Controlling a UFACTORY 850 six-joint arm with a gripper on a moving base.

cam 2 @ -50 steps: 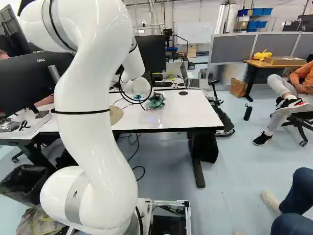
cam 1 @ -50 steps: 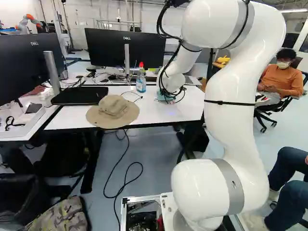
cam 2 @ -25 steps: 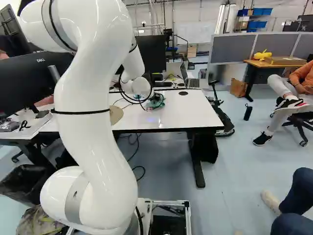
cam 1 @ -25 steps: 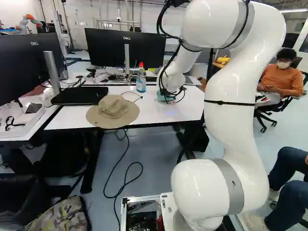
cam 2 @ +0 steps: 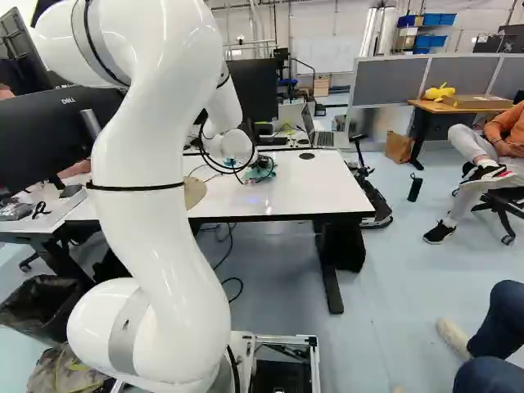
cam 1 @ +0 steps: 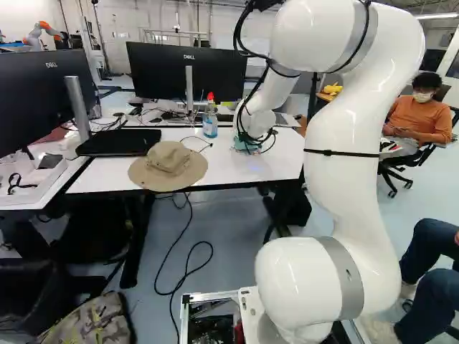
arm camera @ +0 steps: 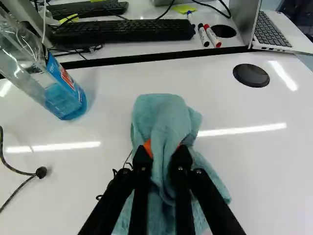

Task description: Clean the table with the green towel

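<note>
Taking twelve as straight ahead of the base, the left base view puts the green towel (cam 1: 239, 145) on the white table (cam 1: 233, 172), under the wrist of the arm (cam 1: 344, 165). A spray bottle (cam 1: 210, 123) stands near it at ten o'clock, and a brimmed hat (cam 1: 169, 166) lies between eight and nine, at the table's near edge. Wiping to that side calls for care around both.

By the right base view, a round black cap (cam 2: 307, 155) sits between two and three o'clock from the towel and an open laptop (cam 2: 323, 138) at two. Bare tabletop at three to five looks the easiest stretch to wipe.

In the wrist view, with twelve ahead of the fingers, the gripper (arm camera: 163, 150) is clenched on the bunched towel, cloth pinched between its orange pads (arm camera: 148, 147) and fanning out at twelve and at four to six. The cloth should be light, soft and limp: no risk of breaking, but it will fold and trail rather than push. The thick gathered middle, where it is held, seems the right hold; a corner would flap. Watch the knobbed cable (arm camera: 41, 172) near nine o'clock, which a loose fold could drag.
</note>
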